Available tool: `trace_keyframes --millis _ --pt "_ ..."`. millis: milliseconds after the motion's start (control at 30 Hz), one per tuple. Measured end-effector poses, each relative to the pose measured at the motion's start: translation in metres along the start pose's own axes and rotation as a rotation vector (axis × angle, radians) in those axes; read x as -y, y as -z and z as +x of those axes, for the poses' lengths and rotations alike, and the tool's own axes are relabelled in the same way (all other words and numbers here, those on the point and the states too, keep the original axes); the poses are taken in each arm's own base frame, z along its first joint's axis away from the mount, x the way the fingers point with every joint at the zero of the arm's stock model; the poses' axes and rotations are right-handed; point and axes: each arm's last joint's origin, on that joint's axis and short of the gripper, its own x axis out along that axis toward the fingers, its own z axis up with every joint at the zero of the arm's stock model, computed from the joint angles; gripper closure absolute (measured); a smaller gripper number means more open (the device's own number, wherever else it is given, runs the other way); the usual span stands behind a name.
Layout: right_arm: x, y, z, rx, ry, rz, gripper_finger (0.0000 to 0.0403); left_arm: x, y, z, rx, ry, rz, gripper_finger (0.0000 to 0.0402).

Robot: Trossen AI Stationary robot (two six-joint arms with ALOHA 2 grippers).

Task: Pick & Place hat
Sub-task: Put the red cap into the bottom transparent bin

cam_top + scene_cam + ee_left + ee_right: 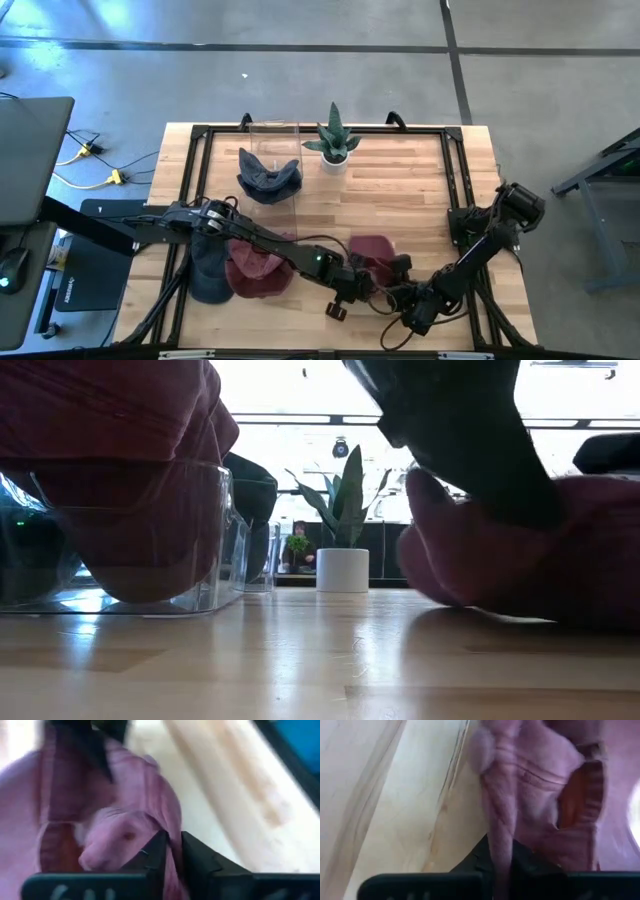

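Near the surface's [400, 190] front edge, both tools, left tool [172, 851] and right tool [502, 851], pinch the maroon hat [372, 250]; next I'd lift together.

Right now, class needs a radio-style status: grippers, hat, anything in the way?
Both grippers pinching the maroon hat: left gripper, right gripper. Hat low at table's front edge. Nothing visibly in the way.

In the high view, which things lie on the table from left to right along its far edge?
Dark blue hat in the clear box → potted plant.
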Motion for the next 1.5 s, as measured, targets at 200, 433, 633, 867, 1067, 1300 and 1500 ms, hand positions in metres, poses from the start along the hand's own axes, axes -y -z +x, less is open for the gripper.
trace_keyframes --millis 200,433,633,867,1067,1300,1500 --pt "0.001 0.001 -0.006 -0.013 -0.019 -0.127 0.0397 -0.008 -0.001 -0.001 0.014 0.092 -0.032 0.0273" --pt "-0.002 0.002 -0.010 0.017 0.015 -0.182 0.0396 -0.017 -0.017 -0.016 0.090 0.035 -0.050 0.0256" --pt "-0.002 0.002 -0.021 0.060 0.032 -0.192 0.0393 -0.026 0.006 0.029 0.035 0.020 -0.112 0.0289" --pt "0.000 -0.002 -0.042 0.157 0.063 -0.166 0.0395 -0.027 0.010 0.060 0.136 0.109 -0.110 0.0338" --pt "0.001 -0.004 -0.045 0.176 0.047 -0.148 0.0400 -0.030 0.015 0.074 0.160 0.143 -0.105 0.0366" --pt "0.001 -0.003 -0.046 0.171 0.030 -0.101 0.0394 -0.025 0.003 0.043 -0.121 0.026 -0.044 0.0383" --pt "0.000 -0.003 -0.046 0.158 -0.003 -0.013 0.0398 0.003 -0.019 0.004 -0.224 -0.142 0.127 0.0399"
